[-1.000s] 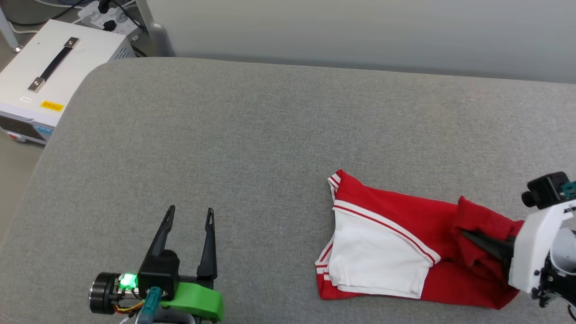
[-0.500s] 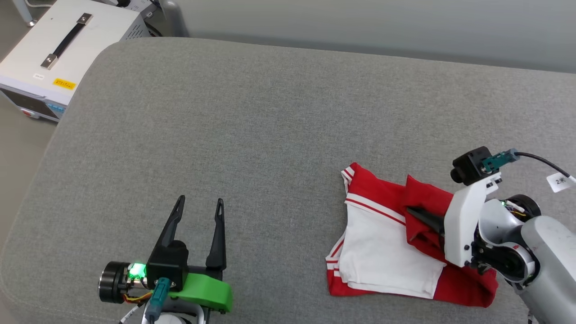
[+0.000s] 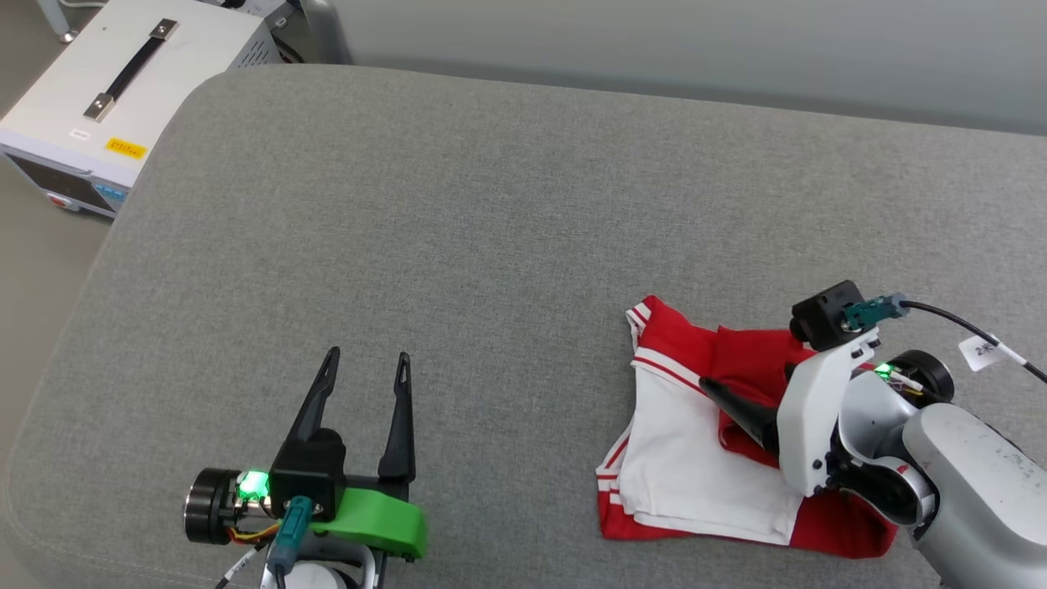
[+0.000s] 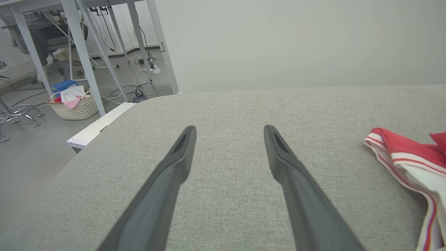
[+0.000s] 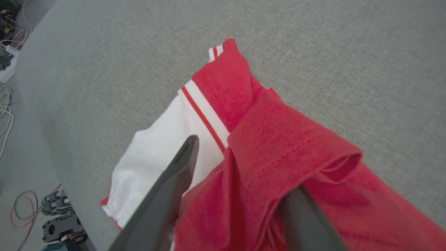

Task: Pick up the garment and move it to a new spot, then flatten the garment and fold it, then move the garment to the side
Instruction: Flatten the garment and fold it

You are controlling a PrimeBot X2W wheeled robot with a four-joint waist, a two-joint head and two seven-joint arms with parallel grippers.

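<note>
Likely soft, light, limp jersey T-shirt (image 3: 695, 466); right end effector (image 5: 244, 164) spread open astride its raised red fold, probably best pinched there; left end effector (image 3: 367, 355) open, idle.

Grey upholstered surface (image 3: 491, 204), pale wall (image 4: 278, 42), grey floor (image 4: 28, 153).
</note>
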